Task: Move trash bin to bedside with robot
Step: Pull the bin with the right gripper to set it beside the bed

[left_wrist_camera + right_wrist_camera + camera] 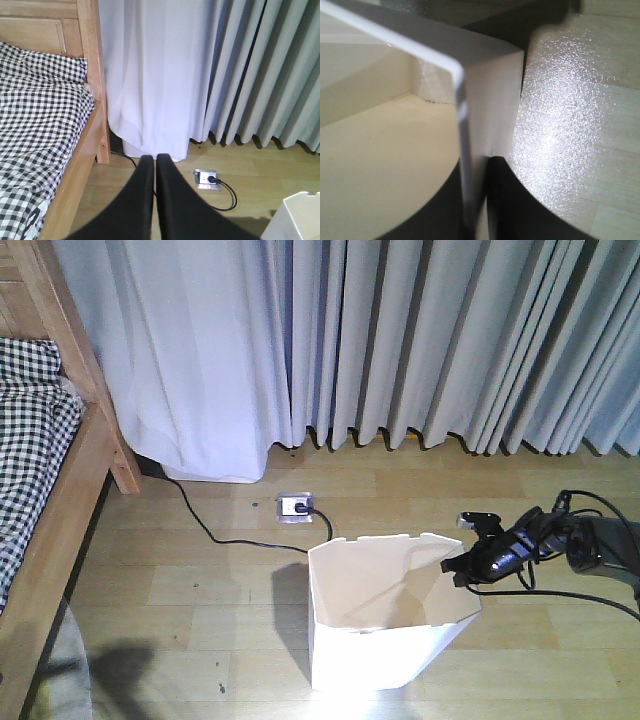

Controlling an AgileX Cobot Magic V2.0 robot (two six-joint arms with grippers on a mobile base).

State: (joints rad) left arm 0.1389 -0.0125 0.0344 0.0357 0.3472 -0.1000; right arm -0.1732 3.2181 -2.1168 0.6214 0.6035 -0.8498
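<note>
While your right arm's small black right gripper (458, 566) reaches in from 3 o'clock in the front view, it grips the rim of the tall white plastic trash bin (385, 625). The trash bin leans to the right on the pale wooden plank floor (200, 590), low and just right of centre. Its open octagonal mouth faces up, and nothing shows inside it.

In your right wrist view the thin white wall runs straight between the two dark fingers (520, 215). One finger is inside the bin and one outside, so they are clamped on the wall at a corner of the rim.

Look to 9 o'clock in the front view for the reddish-brown wooden bed frame (60, 530), its side rail running down the left edge and its post at 10 o'clock. Black-and-white checked bedding (25, 430) lies on it. The trash bin is well apart from the bed, with bare floor between them.

Your left gripper (154, 162) hangs free at 6 o'clock in its own wrist view. Its black fingers (137, 205) are pressed almost together, with only a sliver of a gap and nothing held.

Pale grey pleated curtains (420, 340) fill the background. A small metal floor socket (293, 507) sits at the bin's 11 o'clock, and a black cable (195, 510) trails across the floor from near the bed post towards the bin.
</note>
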